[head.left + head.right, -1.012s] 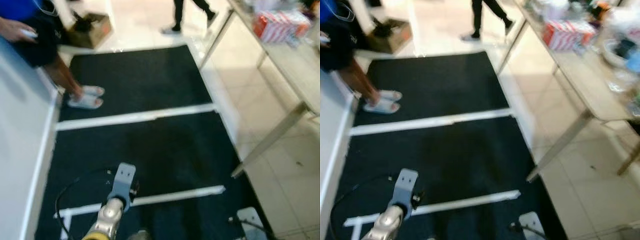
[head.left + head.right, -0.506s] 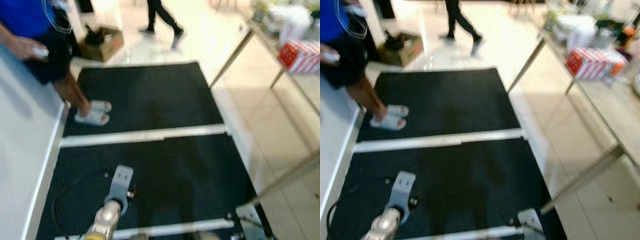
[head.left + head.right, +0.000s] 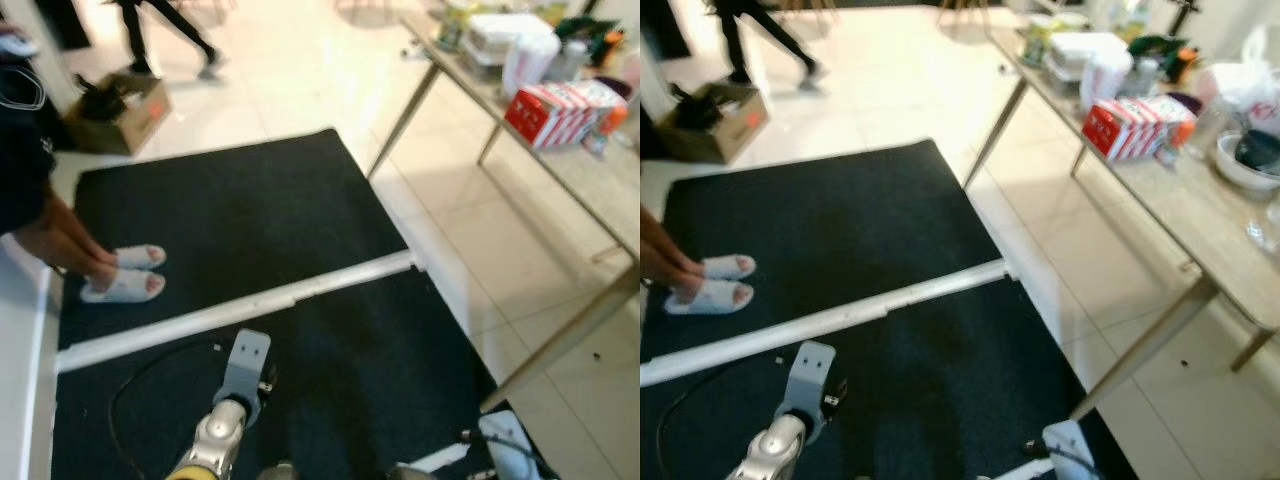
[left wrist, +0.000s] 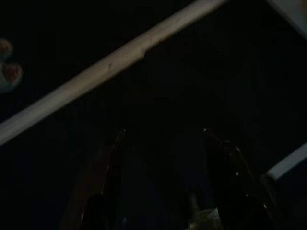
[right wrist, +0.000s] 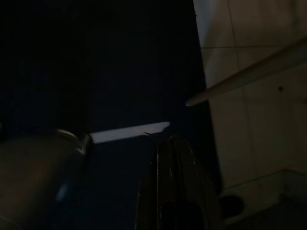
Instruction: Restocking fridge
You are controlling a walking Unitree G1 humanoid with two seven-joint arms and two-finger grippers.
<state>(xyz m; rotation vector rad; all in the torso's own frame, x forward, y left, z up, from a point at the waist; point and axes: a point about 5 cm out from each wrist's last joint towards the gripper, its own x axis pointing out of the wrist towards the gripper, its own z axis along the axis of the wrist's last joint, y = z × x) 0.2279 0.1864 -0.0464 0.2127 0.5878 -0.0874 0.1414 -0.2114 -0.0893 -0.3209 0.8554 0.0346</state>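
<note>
Restocking barely begun: my left claw hangs spread and empty, right claw pressed closed, red-and-white cartons well ahead on the long pale worktop.

Person standing on mat: cut by left edge, legs and sandals visible. Second person at top: cut off above the legs, blurred. Table runs off right edge; items on it small, blurred, apart from red-white carton. Wrist views very dark; left gripper fingers dim, spread apart; right gripper fingers pressed together, partly cut off at the picture edge.
</note>
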